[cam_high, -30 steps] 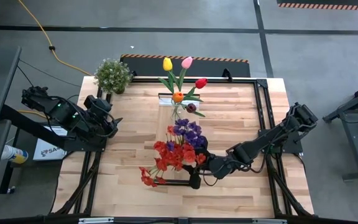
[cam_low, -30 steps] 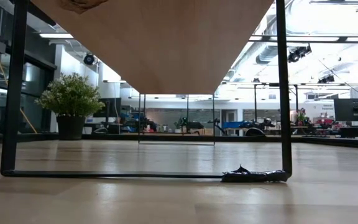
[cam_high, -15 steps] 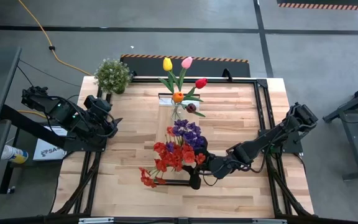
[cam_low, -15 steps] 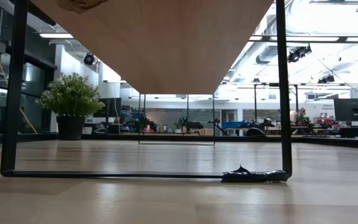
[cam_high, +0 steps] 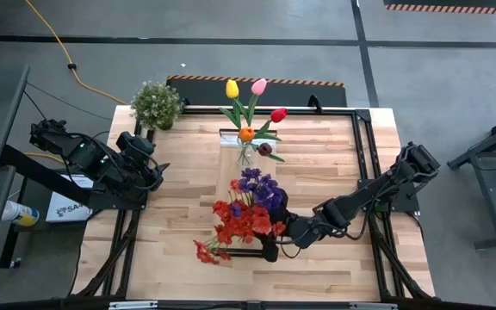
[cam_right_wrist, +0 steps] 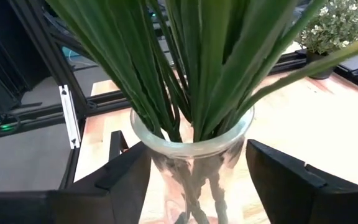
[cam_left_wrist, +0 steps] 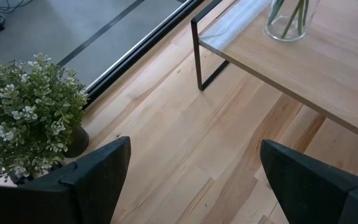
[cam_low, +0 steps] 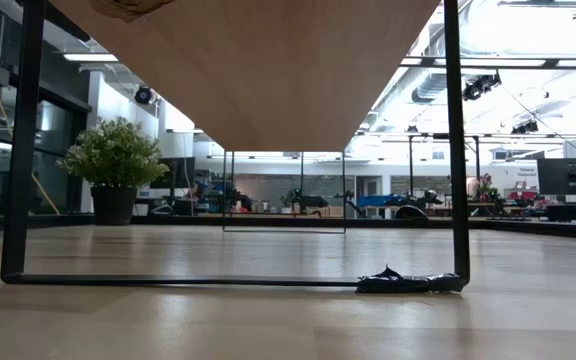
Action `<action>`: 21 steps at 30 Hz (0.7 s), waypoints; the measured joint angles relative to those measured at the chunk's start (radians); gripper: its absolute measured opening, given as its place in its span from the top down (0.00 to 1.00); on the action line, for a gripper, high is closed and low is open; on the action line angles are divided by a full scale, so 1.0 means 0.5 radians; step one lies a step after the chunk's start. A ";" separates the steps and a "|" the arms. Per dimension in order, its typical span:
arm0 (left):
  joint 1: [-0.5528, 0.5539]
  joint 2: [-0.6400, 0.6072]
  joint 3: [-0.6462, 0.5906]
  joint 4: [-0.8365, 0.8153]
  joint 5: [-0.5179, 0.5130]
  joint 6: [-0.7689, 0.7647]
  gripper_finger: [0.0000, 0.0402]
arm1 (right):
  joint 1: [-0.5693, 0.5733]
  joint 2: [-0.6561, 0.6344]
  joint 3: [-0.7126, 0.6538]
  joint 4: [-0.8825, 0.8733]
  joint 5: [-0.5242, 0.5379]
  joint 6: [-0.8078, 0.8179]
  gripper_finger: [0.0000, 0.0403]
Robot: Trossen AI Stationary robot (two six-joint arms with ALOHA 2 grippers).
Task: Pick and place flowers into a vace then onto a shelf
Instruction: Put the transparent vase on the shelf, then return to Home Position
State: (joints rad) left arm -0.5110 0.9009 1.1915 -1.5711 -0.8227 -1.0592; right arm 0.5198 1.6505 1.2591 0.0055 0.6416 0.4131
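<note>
While both jaws gape, two vases (cam_right_wrist: 191, 155) (cam_left_wrist: 291, 18), two bouquets (cam_high: 246, 207) (cam_high: 252, 112), one shelf (cam_left_wrist: 328, 62).

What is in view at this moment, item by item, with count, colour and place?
Tulips: five, yellow, pink, red, orange, maroon; in the far glass vase on the shelf.
Far vase: one, clear glass; on the shelf's far end.
Red and purple flowers: one bunch; in the near vase.
Near vase: one, clear glass; between the right gripper's fingers.
Shelf: one, light wood on a black frame; table centre.
Potted plant: one, green with white blooms; far left table corner.
Left gripper: open, waiting at the table's left edge.
Right gripper: fingers either side of the near vase; grip unclear.
</note>
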 joint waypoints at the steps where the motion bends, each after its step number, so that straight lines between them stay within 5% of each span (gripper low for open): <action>1: 0.001 0.000 0.000 0.000 0.000 -0.001 0.03 | 0.000 0.000 0.000 0.001 -0.002 -0.015 0.36; 21: 0.001 0.000 0.000 0.000 0.001 0.000 0.03 | 0.009 -0.002 0.002 -0.211 0.008 -0.039 0.25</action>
State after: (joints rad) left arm -0.5106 0.9009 1.1917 -1.5711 -0.8223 -1.0592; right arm 0.5243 1.6493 1.2598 -0.1001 0.6458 0.3937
